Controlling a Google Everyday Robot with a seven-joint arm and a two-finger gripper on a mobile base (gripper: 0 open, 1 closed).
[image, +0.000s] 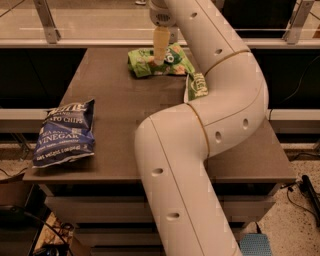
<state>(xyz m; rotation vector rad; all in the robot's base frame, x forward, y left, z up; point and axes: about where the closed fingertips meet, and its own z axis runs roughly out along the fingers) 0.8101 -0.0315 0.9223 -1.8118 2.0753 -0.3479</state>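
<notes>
Found gripper (159, 61) tip-down above green chip bag (141, 62) at table's (125, 110) far edge. Observed bag unlifted. Noted blue chip bag (65, 132) untouched. Could not tell jaw state.

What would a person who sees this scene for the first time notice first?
The big white arm fills the middle, bending up from the bottom edge over the brown table. Its pincer hangs at the far end, right over a pile of green snack bags. A blue chip bag lies alone at the table's near left corner.
</notes>
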